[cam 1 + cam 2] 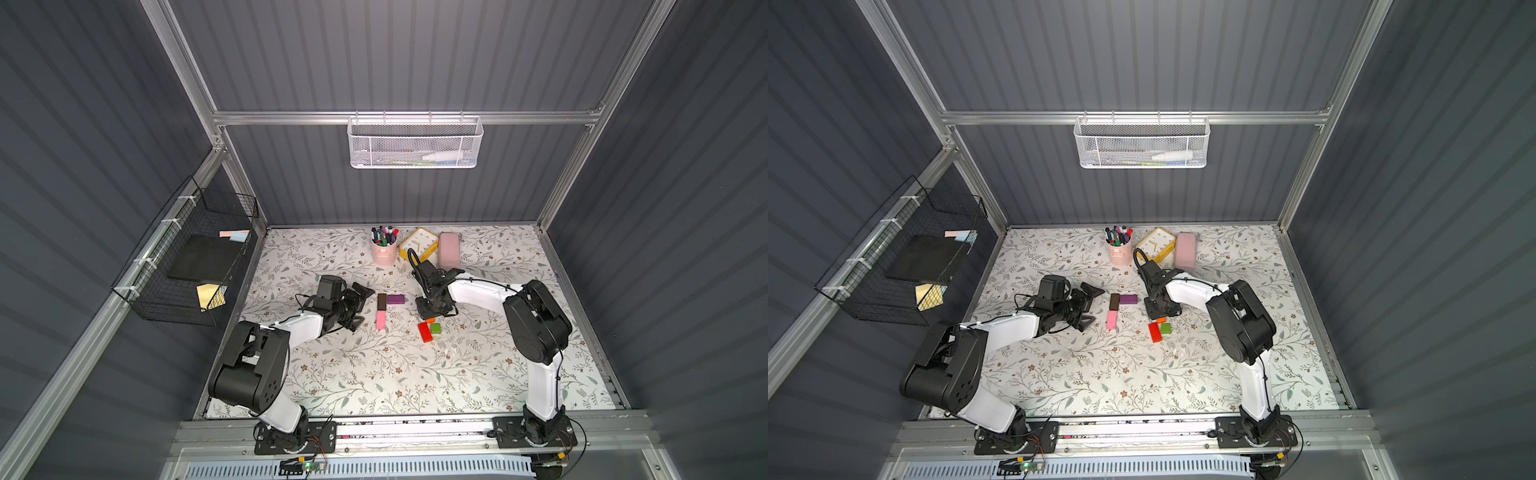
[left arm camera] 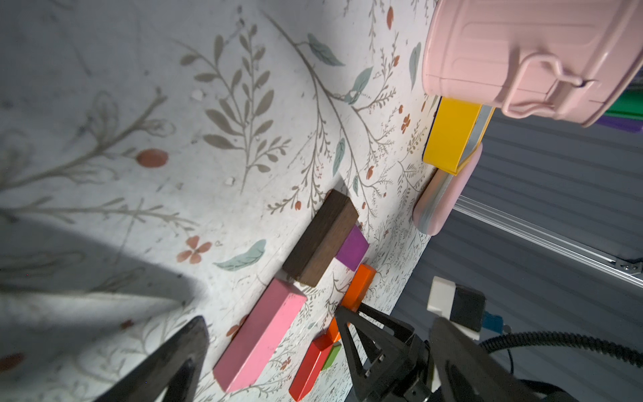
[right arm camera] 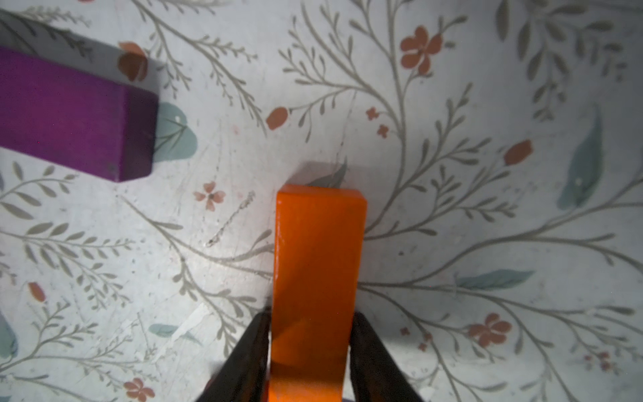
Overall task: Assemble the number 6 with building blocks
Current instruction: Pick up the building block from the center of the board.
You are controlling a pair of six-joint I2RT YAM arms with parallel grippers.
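While the right gripper [image 3: 311,315] clamps the orange bar [image 3: 318,243], lift it level, clear of the purple block [image 3: 69,111]. Left gripper [image 1: 362,306] gapes empty near the brown block [image 1: 382,301]

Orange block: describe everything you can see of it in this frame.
The orange block is a long, glossy painted bar with a square-cut end, seemingly wood. The right gripper clasps it around the middle, a black finger against each long side. One end points out over the floral mat, clear of the purple block. Lifted or resting: unclear.
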